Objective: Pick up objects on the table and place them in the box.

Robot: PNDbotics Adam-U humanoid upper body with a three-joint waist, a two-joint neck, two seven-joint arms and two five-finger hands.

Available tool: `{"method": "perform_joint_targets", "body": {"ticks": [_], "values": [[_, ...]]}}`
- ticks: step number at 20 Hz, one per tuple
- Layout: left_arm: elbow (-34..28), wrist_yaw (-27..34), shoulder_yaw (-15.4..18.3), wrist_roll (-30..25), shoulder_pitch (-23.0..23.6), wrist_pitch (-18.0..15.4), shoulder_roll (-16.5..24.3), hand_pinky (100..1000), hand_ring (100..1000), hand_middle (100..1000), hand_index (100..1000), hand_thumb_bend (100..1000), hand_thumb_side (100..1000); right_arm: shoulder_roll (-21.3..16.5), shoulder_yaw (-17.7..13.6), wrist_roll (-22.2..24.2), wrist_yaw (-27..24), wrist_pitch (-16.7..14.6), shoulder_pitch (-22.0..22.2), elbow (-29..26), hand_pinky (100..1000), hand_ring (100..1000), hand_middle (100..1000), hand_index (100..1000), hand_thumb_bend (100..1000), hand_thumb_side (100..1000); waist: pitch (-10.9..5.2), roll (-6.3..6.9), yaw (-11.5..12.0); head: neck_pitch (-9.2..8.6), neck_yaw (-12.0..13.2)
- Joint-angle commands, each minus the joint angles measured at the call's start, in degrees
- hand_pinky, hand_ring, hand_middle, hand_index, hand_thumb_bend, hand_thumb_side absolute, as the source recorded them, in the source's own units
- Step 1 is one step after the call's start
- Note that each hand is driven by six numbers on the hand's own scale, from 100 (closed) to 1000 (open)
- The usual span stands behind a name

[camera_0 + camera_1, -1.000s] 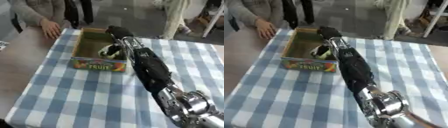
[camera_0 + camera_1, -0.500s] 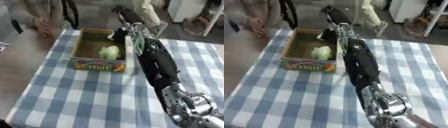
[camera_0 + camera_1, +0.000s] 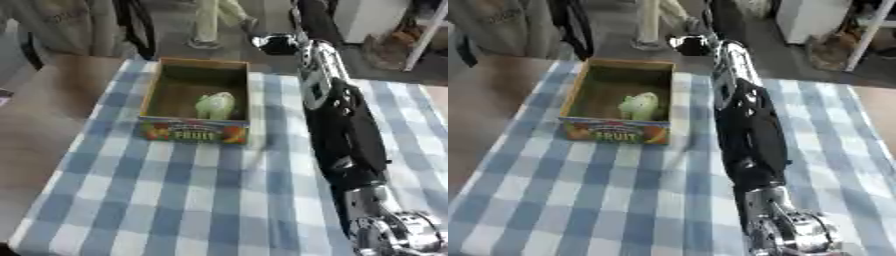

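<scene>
A cardboard box (image 3: 150, 96) with a "FRUIT" label on its front stands at the far middle of the checked table. A pale green and white object (image 3: 214, 105) lies inside it, toward the right wall. My right arm (image 3: 341, 130) stretches from the lower right up past the box's right side. My right hand (image 3: 313, 21) is raised high beyond the box's far right corner, dark and blurred, and nothing shows in it. My left hand appears in no view.
A blue and white checked cloth (image 3: 184, 200) covers the table, with bare wood (image 3: 44, 125) along its left side. A person in grey (image 3: 61, 20) stands at the far left edge. Shelving and white furniture (image 3: 385, 25) stand behind, at the right.
My right hand was down in the box, then rose up and away beyond its far side. The pale green object stayed in the box. The camera has not shifted.
</scene>
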Motion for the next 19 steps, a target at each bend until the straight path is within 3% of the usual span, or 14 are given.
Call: {"method": "perform_joint_targets", "body": {"ticks": [1,12,13,14,19], "values": [[-1.11,-0.36,0.77,0.53,-0.14,0.03,0.95,593,530,571,630,100,225,-2.71,-0.81,-1.46,-3.13,-0.36,0.37,-2.31,574,624,635,752,487,164,-0.66,0.36,-0.44,-0.72,0.62],[-1.11,-1.18,1.15,1.18,0.48,-0.02,1.20,593,530,570,628,100,239,-7.47,-0.51,-2.42,-13.27,-1.56,7.18,-4.17,535,557,555,698,463,153,-0.72,-0.04,-2.18,-0.91,1.63],[-1.11,-1.25,1.20,1.28,0.56,0.04,1.20,593,530,570,627,100,242,-7.75,-0.31,-2.41,-14.23,-1.44,7.59,-4.54,535,555,552,697,427,177,-0.76,-0.13,-2.27,-0.96,1.68],[-1.11,-1.30,1.22,1.36,0.62,0.11,1.19,593,530,569,627,100,251,-8.05,-0.01,-2.38,-15.20,-1.42,8.03,-4.97,534,552,549,697,462,153,-0.78,-0.23,-2.32,-1.08,1.70],[-1.11,-1.48,1.23,1.64,0.64,0.20,1.23,593,530,569,626,100,257,-9.52,1.72,-2.46,-19.96,-1.49,9.83,-7.57,533,548,543,697,460,148,-0.70,-0.49,-2.45,-1.00,1.89]]}}
